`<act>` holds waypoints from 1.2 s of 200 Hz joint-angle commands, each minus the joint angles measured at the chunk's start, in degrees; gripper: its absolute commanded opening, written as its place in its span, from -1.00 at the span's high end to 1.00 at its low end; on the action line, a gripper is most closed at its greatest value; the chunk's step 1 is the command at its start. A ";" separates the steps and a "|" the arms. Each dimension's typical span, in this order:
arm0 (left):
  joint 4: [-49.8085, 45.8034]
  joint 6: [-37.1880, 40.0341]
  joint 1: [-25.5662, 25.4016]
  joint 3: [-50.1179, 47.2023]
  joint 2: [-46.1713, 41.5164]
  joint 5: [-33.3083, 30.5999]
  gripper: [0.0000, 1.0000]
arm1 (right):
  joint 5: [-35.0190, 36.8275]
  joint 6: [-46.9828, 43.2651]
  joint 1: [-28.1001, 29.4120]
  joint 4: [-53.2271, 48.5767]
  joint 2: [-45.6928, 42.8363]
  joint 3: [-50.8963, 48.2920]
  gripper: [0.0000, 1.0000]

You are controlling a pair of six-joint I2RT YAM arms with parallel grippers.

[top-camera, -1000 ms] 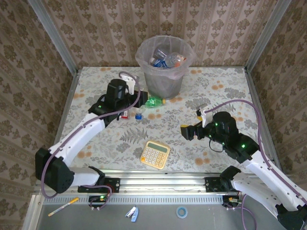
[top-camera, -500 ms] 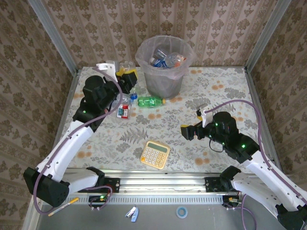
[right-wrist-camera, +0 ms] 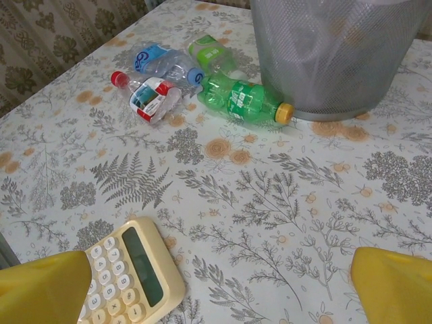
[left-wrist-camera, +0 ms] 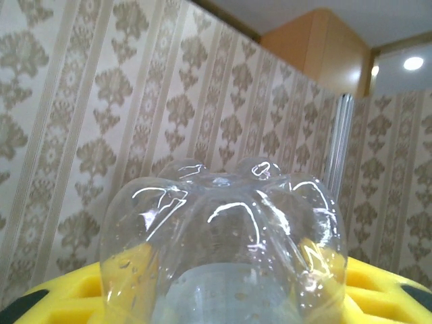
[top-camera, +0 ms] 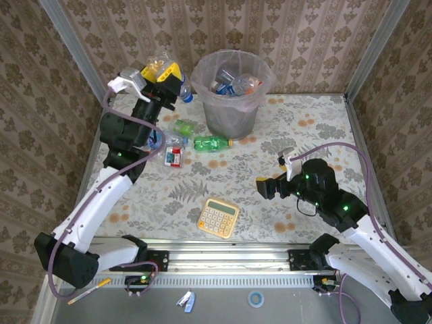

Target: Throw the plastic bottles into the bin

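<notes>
Left gripper point(top-camera: 160, 71), its yellow fingers point(left-wrist-camera: 388, 290) clamped on a clear plastic bottle point(top-camera: 159, 62), hangs high over the far left corner of the tabletop point(top-camera: 317, 135), just left of the bin point(top-camera: 233, 118). The left wrist camera looks along the bottle, whose lobed base juts out past the pads in front of the patterned wall. In the top view a blue cap shows at the end nearer the bin.

The round grey bin stands at the middle of the far edge, lined with a translucent pinkish bag and already holding several crushed bottles point(top-camera: 233, 84).

Four more bottles lie on the tabletop in a cluster at the bin's near left. A green bottle with a yellow cap point(top-camera: 210, 143) rests on its side just beside the bin's foot. A smaller green bottle point(top-camera: 183, 126) lies behind it. A clear bottle with a blue label point(right-wrist-camera: 158, 59) and a clear one with a red-and-white label and red cap point(right-wrist-camera: 152, 98) lie to the left.

Right gripper point(top-camera: 262, 186) is held over the near right part of the tabletop, jaws spread wide and empty, pointing towards the middle. A yellow calculator point(top-camera: 218, 217) lies near the middle of the near edge, to its left.
</notes>
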 commanded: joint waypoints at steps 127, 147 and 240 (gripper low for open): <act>20.53 3.10 0.43 5.31 3.74 -0.93 0.04 | 2.54 -0.74 0.16 -2.27 -2.59 0.66 -1.00; 21.70 3.14 0.43 6.20 4.25 -0.93 0.03 | 2.73 -0.92 0.16 -2.51 -2.88 0.72 -1.00; 22.92 3.96 0.18 9.38 3.62 1.09 0.03 | 2.88 -1.00 0.16 -2.74 -3.52 0.57 -1.00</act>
